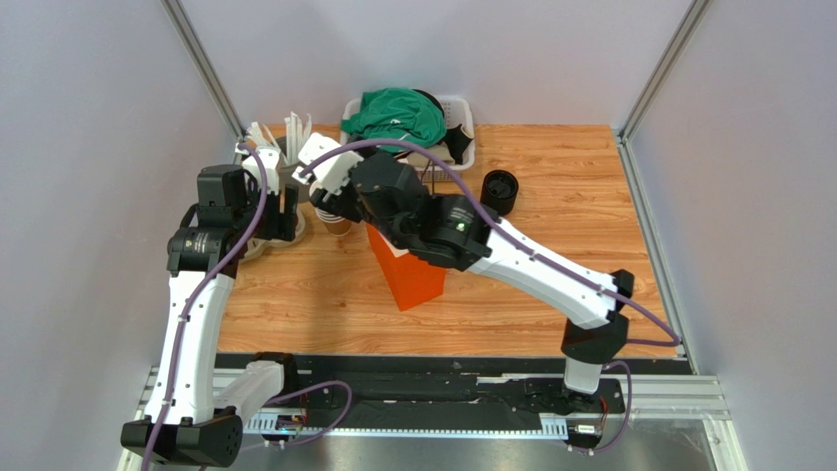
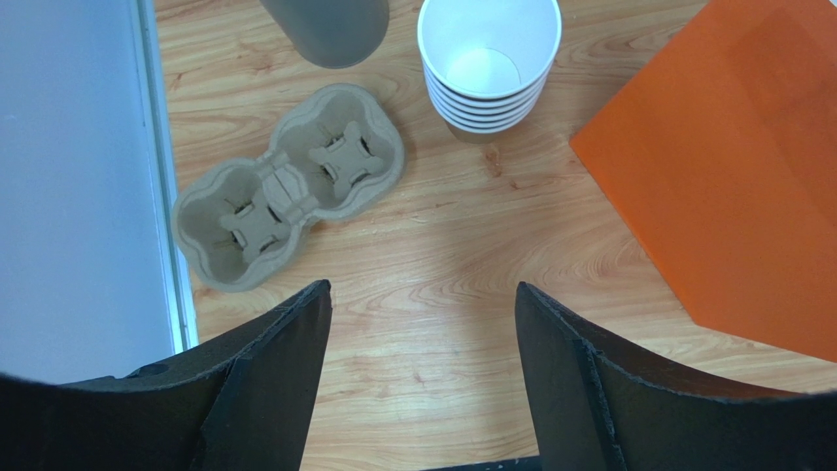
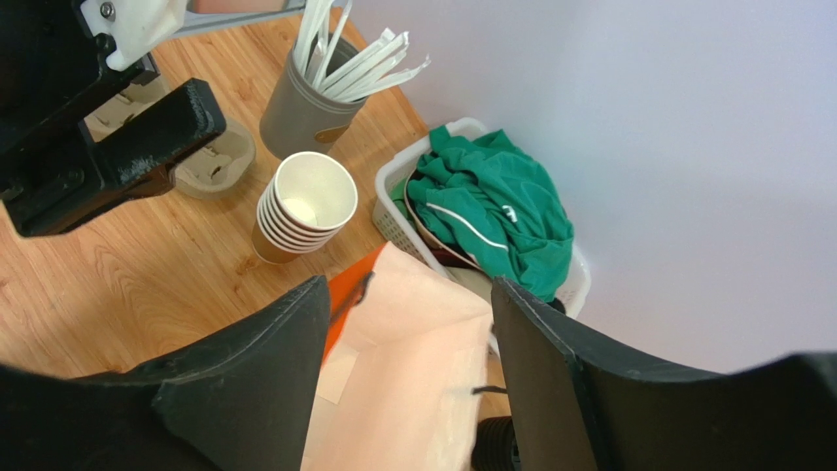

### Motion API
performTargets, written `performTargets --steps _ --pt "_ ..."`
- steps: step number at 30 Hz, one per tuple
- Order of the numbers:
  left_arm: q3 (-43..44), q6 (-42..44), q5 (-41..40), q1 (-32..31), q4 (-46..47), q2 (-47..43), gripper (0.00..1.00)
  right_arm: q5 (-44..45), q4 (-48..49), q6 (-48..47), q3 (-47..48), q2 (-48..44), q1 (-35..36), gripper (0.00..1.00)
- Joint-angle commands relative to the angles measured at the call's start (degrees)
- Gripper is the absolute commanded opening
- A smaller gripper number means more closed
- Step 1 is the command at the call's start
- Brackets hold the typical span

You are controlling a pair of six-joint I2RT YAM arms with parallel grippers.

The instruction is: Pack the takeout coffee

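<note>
The takeout coffee is out of view in every frame. An orange paper bag (image 1: 413, 280) stands open mid-table; its pale inside (image 3: 413, 373) fills the space below my right gripper (image 3: 408, 294). That gripper hangs open above the bag's mouth, with nothing between its fingers. My left gripper (image 2: 422, 294) is open too, over bare wood, with a two-cup pulp carrier (image 2: 285, 186) just ahead on its left. In the top view the left gripper (image 1: 285, 211) is at the table's left side, close to the right arm's wrist.
A stack of lidless paper cups (image 2: 488, 59) stands between carrier and bag. A grey holder of wrapped straws (image 3: 305, 108) is behind it. A white basket (image 1: 462, 118) with green cloth (image 1: 393, 113) sits at the back. Black lids (image 1: 499, 191) are stacked to its right.
</note>
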Motion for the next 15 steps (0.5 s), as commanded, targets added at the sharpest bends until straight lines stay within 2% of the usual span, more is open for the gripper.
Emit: performTargets --steps 1,4,6,9,10,12,13,15 --pt "-0.2 -0.4 0.4 0.6 2.0 -1.4 0.78 -3.9 -2.5 -5.6 -2.0 -9.8 -2.5 0.71" --pt "0.1 -0.2 0.4 0.6 1.7 -1.7 0.78 -6.4 -2.6 -9.5 -10.2 -17.8 -6.7 0.78" --pt "0.4 -0.3 0.4 0.6 1.6 -1.7 0.78 -8.8 -2.6 -12.3 -15.2 -22.4 -9.8 0.79" --pt "0.1 -0.3 0.3 0.7 1.8 -2.0 0.78 -16.3 -2.5 -11.2 -25.2 -31.9 -20.0 0.79" --pt "0.0 -0.3 0.4 0.7 1.8 -2.1 0.78 -20.8 -1.9 -10.9 -31.2 -35.9 -26.8 0.79" --pt "-0.3 -0.3 0.5 0.7 2.0 -2.6 0.78 -24.0 0.3 -10.3 -37.1 -40.1 -35.6 0.79" --pt "-0.4 -0.3 0.7 0.7 2.1 -2.8 0.78 -26.7 0.4 -10.3 -42.7 -40.7 -37.9 0.78" --pt "-0.5 -0.3 1.0 0.8 2.1 -2.9 0.78 -29.8 -0.4 -11.1 -47.4 -41.6 -41.8 0.77"
